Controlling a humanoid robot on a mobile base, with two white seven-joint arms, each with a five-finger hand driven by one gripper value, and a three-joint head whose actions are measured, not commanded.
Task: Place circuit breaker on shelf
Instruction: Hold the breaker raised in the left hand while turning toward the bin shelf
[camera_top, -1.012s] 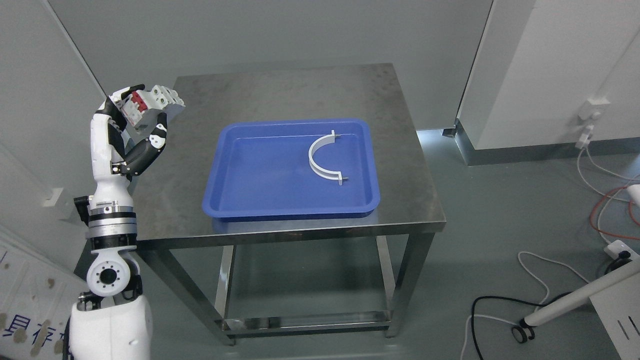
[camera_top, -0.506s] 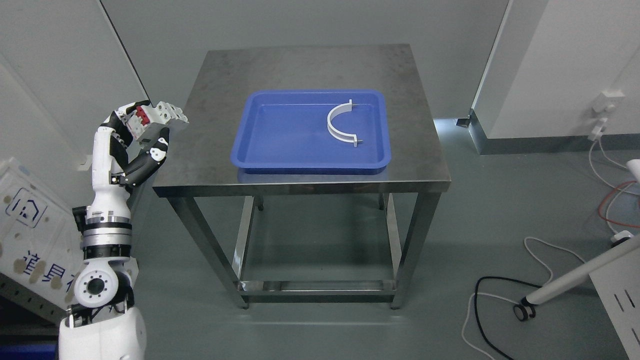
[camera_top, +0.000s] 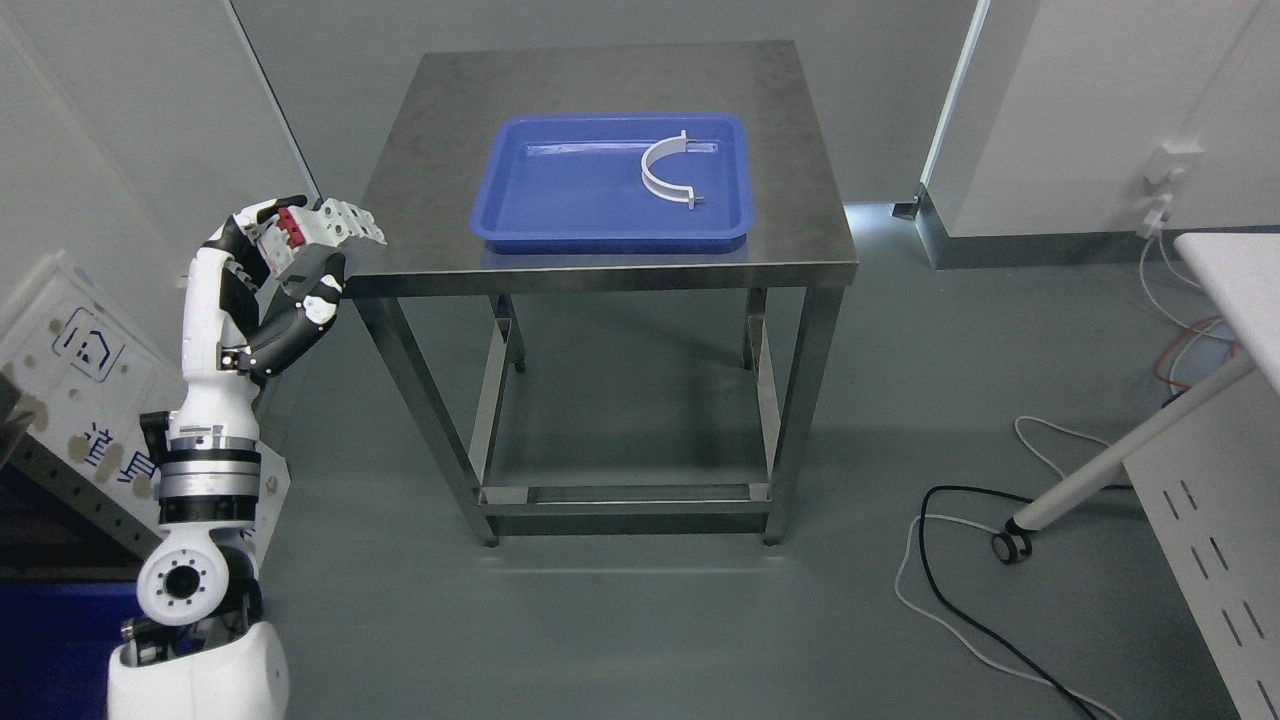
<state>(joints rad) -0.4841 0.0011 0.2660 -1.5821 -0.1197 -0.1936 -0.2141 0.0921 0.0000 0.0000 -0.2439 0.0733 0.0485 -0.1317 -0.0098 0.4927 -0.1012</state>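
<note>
The circuit breaker (camera_top: 318, 228), white with a red switch showing on its near-left face, is up in the air at the left of the scene, gripped in the left hand (camera_top: 280, 262), fingers curled over its top and the black-and-white thumb pressed in from below. It hangs just off the near left corner of the steel worktop (camera_top: 600, 90), level with the edge and not resting on it. The left arm (camera_top: 205, 430) rises straight up from the lower left corner to carry it. Out on the worktop, well apart from the breaker, sits a blue tray (camera_top: 520, 180), and inside it, toward its right side, lies a white curved bracket (camera_top: 665, 172), a half-ring opening to the right. Further out on the grey floor, cables (camera_top: 960, 600) trail across the near right beside a white caster leg (camera_top: 1100, 470), and a white panel with blue markings (camera_top: 80, 370) leans at far left behind the arm.
</note>
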